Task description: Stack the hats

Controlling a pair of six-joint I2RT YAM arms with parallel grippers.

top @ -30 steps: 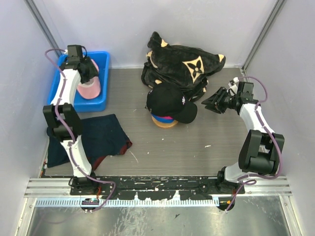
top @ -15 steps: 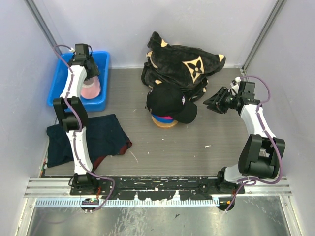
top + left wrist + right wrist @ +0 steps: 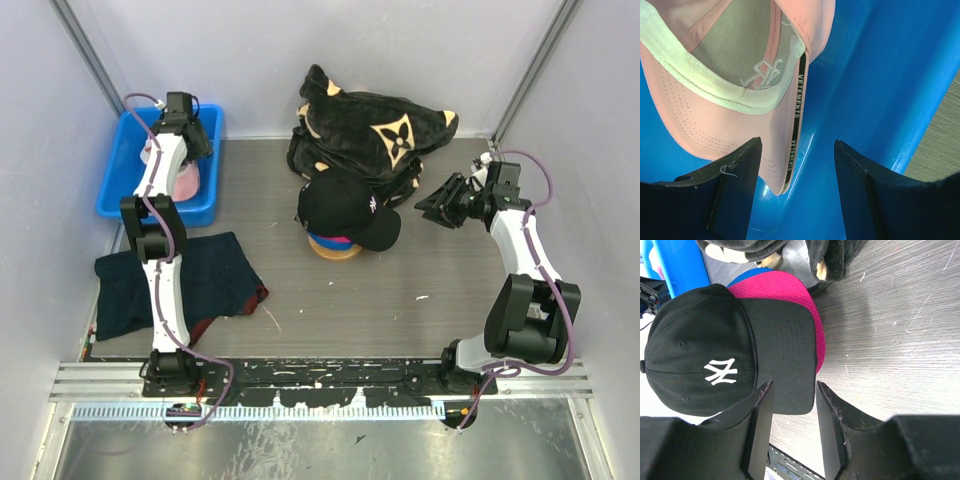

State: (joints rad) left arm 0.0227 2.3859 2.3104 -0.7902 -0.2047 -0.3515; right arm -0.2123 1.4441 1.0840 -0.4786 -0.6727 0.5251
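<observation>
A black cap with a white logo [image 3: 345, 205] tops a stack over a magenta cap [image 3: 340, 241] and a blue cap [image 3: 318, 240] at the table's middle. The right wrist view shows the black cap [image 3: 705, 355], the magenta brim [image 3: 790, 287] and a blue edge [image 3: 752, 274]. My right gripper [image 3: 432, 210] is open and empty, to the right of the stack, its jaws [image 3: 794, 390] short of the black brim, not touching it. A light pink cap [image 3: 185, 180] lies upside down in the blue bin [image 3: 120, 190]. My left gripper [image 3: 193, 140] hangs open in the bin, its jaws [image 3: 797, 150] just by the pink cap's brim [image 3: 715, 75].
A big black plush bundle with tan flower marks [image 3: 370, 125] lies behind the stack. A dark navy cloth [image 3: 190, 280] lies flat at the front left. A tan disc [image 3: 335, 254] is under the stack. The bin's blue wall [image 3: 880, 75] is close beside the left fingers. Enclosure walls stand on three sides.
My left arm has swung toward the back right of the bin, over the pink cap. My right gripper has drawn slightly back and to the right. The stack has not moved.
</observation>
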